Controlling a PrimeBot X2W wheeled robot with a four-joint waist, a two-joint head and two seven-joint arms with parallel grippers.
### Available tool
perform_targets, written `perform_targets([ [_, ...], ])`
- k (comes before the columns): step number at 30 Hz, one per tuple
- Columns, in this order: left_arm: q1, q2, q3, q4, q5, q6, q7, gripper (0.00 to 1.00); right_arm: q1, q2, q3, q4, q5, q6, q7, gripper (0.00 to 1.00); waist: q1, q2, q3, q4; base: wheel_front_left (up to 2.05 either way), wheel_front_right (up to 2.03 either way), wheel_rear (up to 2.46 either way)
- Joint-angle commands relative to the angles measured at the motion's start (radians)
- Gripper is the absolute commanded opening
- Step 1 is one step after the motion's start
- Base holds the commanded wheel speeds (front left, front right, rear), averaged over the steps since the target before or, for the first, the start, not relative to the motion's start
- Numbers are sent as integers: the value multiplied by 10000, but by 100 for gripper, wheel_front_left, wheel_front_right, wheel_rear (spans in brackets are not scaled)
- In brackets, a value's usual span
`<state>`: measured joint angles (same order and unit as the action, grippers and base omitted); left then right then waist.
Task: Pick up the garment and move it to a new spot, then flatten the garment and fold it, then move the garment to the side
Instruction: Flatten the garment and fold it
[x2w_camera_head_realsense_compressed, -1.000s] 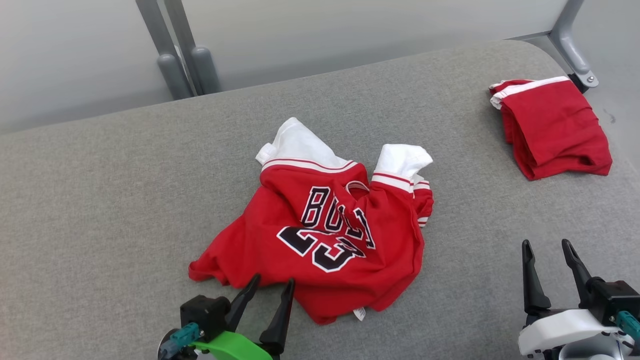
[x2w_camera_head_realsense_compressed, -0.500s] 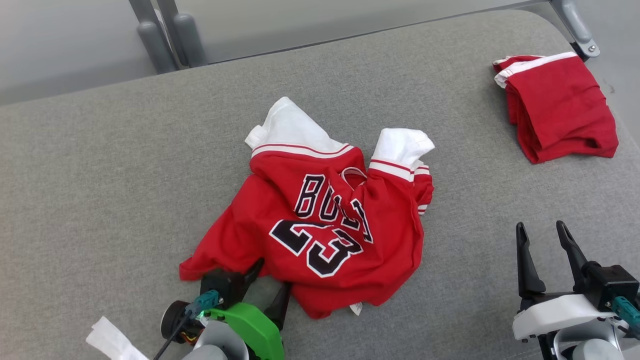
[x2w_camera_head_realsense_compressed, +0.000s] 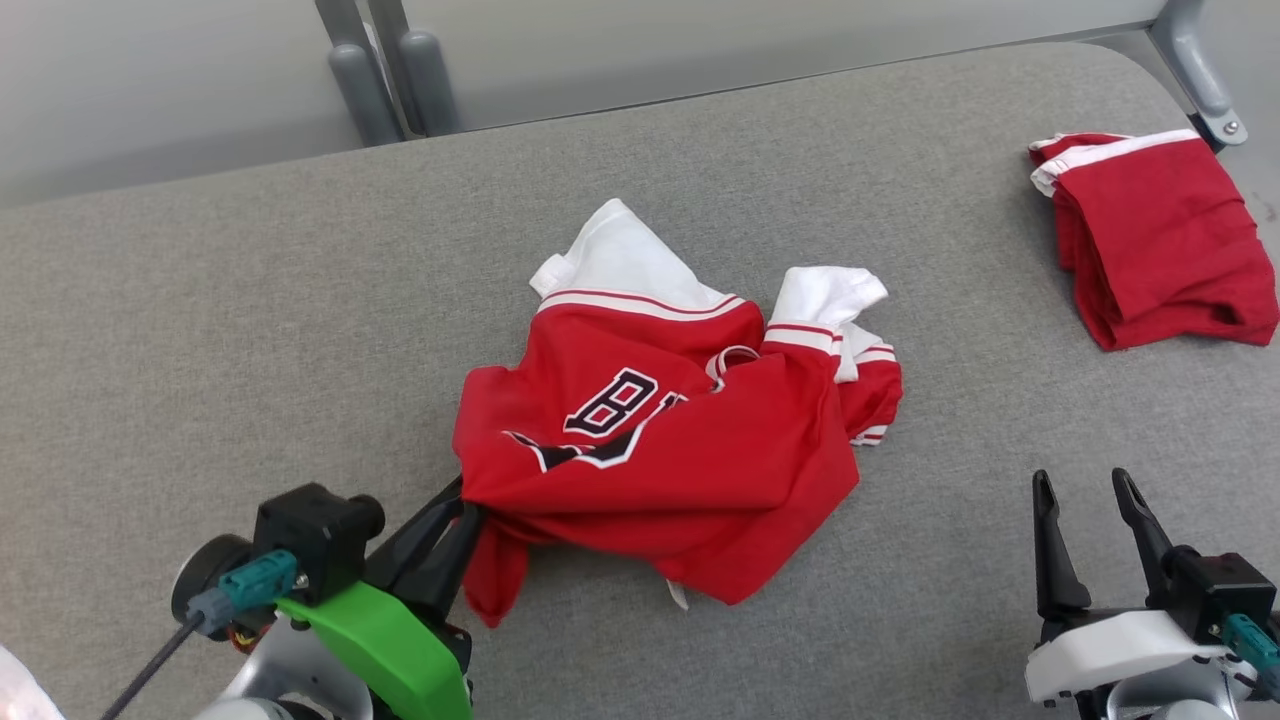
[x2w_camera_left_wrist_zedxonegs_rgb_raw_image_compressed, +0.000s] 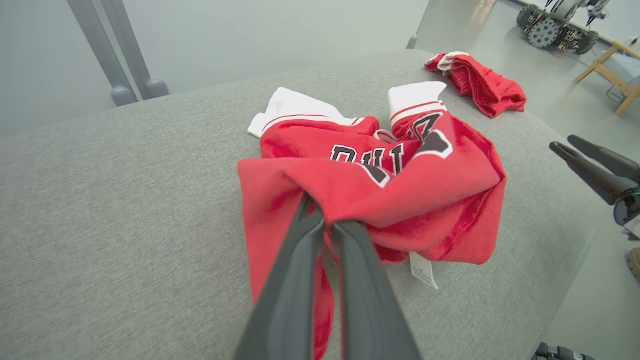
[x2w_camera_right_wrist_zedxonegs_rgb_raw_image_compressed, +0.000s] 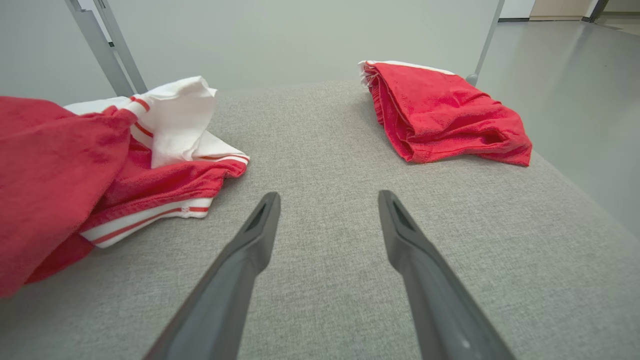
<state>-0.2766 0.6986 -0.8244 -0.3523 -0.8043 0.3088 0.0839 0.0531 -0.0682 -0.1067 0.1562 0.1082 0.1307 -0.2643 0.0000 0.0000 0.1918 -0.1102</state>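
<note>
A crumpled red jersey (x2w_camera_head_realsense_compressed: 680, 440) with white sleeves and black lettering lies mid-table. My left gripper (x2w_camera_head_realsense_compressed: 462, 508) is shut on the jersey's near-left hem and holds that edge lifted, folding it over the lettering. In the left wrist view the gripper (x2w_camera_left_wrist_zedxonegs_rgb_raw_image_compressed: 324, 226) pinches a bunch of the red jersey (x2w_camera_left_wrist_zedxonegs_rgb_raw_image_compressed: 400, 185), with a white label hanging below. My right gripper (x2w_camera_head_realsense_compressed: 1085, 490) stands open at the lower right, apart from the cloth. In the right wrist view that gripper (x2w_camera_right_wrist_zedxonegs_rgb_raw_image_compressed: 327, 200) is over bare table, the jersey (x2w_camera_right_wrist_zedxonegs_rgb_raw_image_compressed: 65, 165) to its left.
A folded red garment with white trim (x2w_camera_head_realsense_compressed: 1160, 240) lies at the table's far right corner. The grey padded table (x2w_camera_head_realsense_compressed: 200, 330) ends near metal legs (x2w_camera_head_realsense_compressed: 390, 70) at the back. A wheeled machine (x2w_camera_left_wrist_zedxonegs_rgb_raw_image_compressed: 555, 27) stands on the floor beyond.
My left gripper has closed on the jersey's near hem and raised it, folding the front over so most of the number is hidden. The head camera shifted. The right gripper stays open.
</note>
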Motion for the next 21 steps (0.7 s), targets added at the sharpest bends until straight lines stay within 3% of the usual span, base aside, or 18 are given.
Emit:
perform_targets([
  [1,-315,247,93,-473,-132,14,427,0,-250,8,69,1,-37,0,3,100,0,0,54,83,0,0,0],
  [3,-803,704,305,-848,-291,-65,1116,0,-398,17,219,47,-48,0,3,100,0,0,204,8,0,0,0],
  [6,-1693,944,477,-460,-587,-288,2152,0,-699,-3,426,91,-16,0,3,100,0,0,486,-164,0,0,0],
  [8,-2514,645,651,373,-867,-573,2567,0,-866,2,539,136,0,-1,3,100,0,0,723,-321,0,0,0],
  [10,-3844,198,669,2331,-692,-941,3000,0,-1101,16,731,233,11,0,3,100,0,0,1119,-636,0,0,0],
  [18,-6323,-1529,89,7518,303,-1752,2763,0,-1106,2,739,403,11,-1,3,100,0,0,1417,-1118,0,0,0],
  [19,-6478,-1754,10,8026,433,-1804,2572,5,-1061,-17,734,414,-3,0,3,100,0,0,1407,-1112,0,0,0],
  [20,-6629,-2036,-17,8570,510,-1906,2140,41,-1036,-29,737,423,-18,0,3,100,0,0,1390,-1104,0,0,0],
  [21,-6762,-2940,117,10165,782,-1848,269,100,-977,-46,753,434,-76,0,3,100,0,0,1192,-971,0,0,0],
])
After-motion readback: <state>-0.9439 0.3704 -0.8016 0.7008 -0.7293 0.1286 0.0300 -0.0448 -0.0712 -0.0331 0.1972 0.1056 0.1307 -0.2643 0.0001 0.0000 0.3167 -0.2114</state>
